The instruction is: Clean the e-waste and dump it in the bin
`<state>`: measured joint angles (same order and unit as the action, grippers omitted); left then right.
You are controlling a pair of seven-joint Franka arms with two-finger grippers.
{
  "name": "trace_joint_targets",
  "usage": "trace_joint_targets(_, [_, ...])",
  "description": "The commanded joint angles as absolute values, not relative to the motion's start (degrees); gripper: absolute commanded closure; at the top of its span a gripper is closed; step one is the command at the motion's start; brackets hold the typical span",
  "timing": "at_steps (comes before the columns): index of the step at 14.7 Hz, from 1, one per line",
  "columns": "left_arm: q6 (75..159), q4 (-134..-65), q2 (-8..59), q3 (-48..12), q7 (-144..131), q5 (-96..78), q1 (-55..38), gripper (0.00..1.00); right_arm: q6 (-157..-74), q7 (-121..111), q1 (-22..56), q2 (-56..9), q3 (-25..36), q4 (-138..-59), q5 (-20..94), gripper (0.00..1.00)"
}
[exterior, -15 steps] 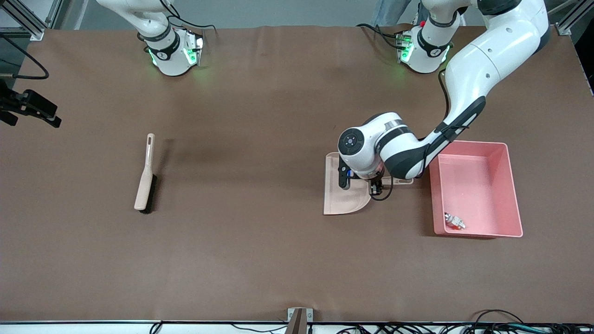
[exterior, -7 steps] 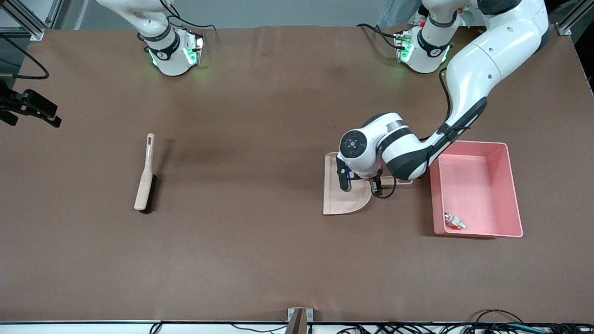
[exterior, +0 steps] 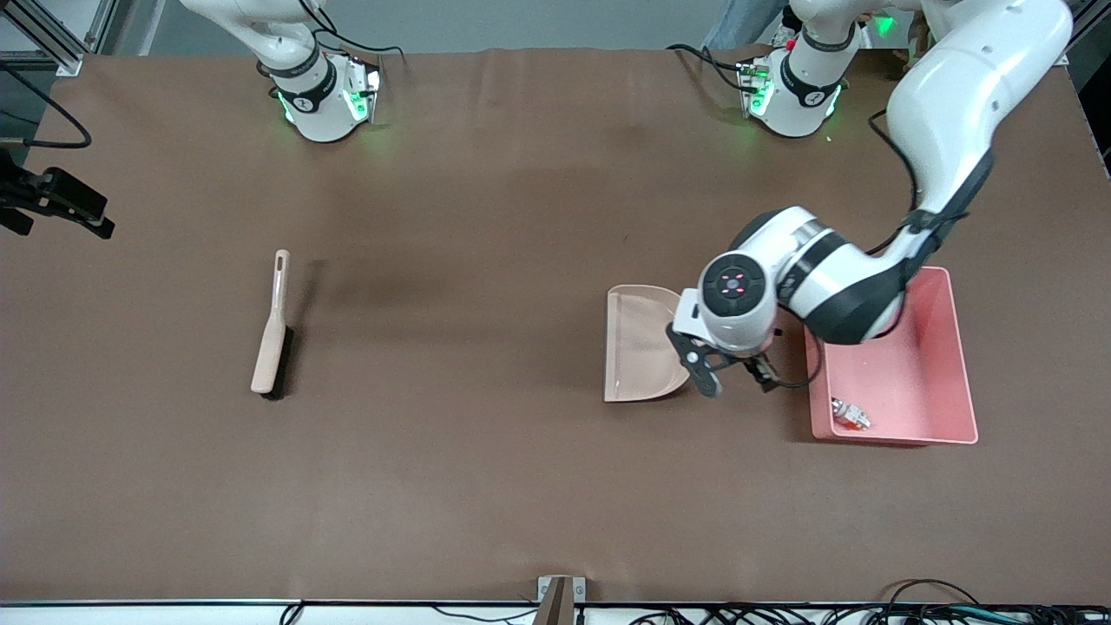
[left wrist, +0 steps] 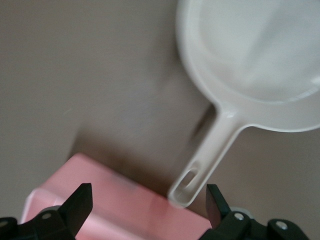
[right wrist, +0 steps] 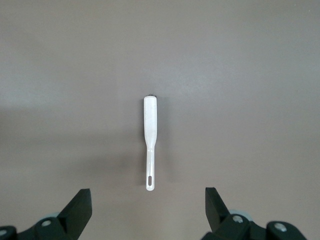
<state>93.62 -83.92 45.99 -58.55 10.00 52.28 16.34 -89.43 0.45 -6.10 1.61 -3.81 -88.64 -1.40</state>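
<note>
The pink bin (exterior: pixel 942 365) stands near the left arm's end of the table. A small white-grey piece of e-waste (exterior: pixel 849 414) lies in its corner nearest the front camera. The dark brown block does not show. My left gripper (exterior: pixel 736 375) is open and empty, over the gap between the beige dustpan (exterior: pixel 642 343) and the bin. In the left wrist view, the left gripper (left wrist: pixel 147 200) is over the dustpan's handle end (left wrist: pixel 187 182) and the bin's rim (left wrist: pixel 100 200). My right gripper (right wrist: pixel 147 200) is open, empty and high over the brush (right wrist: pixel 149 135).
The beige brush (exterior: pixel 272 334) with black bristles lies flat toward the right arm's end of the table. The dustpan's pan (left wrist: pixel 260 50) lies flat and looks empty. My right gripper (exterior: pixel 52 204) juts in at the front view's left edge past the brush.
My left gripper has moved off the dustpan toward the bin. The dustpan stays flat on the table. The brush and the e-waste in the bin have not moved.
</note>
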Motion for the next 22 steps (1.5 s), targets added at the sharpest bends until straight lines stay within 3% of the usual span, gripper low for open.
trace_joint_targets(1, [91.41,-79.29,44.65,-59.58,2.66,50.02,16.95,0.00,-89.30,1.32,-5.89,1.41,-3.96,-87.98,-2.37,0.00])
trace_joint_targets(8, [89.39,-77.70,44.65,-74.69,-7.65,49.13,30.66,0.00,-89.30,1.32,-5.71,1.49,-3.96,-87.98,-2.37,0.00])
trace_joint_targets(11, [85.78,-77.87,37.64,-74.53,-7.73,48.95,30.15,0.00,-89.21,1.32,-5.71,1.49,-3.96,-87.98,-2.46,0.00])
trace_joint_targets(16, [85.08,-77.78,36.04,-73.92,-7.04,47.99,29.89,0.00,-89.21,1.41,-5.71,1.49,-4.04,-87.98,-2.37,0.00])
trace_joint_targets(22, [87.80,-75.59,22.96,-49.35,-7.12,38.81,14.78,0.00,-89.21,1.41,-5.71,1.49,-4.04,-87.98,-2.37,0.00])
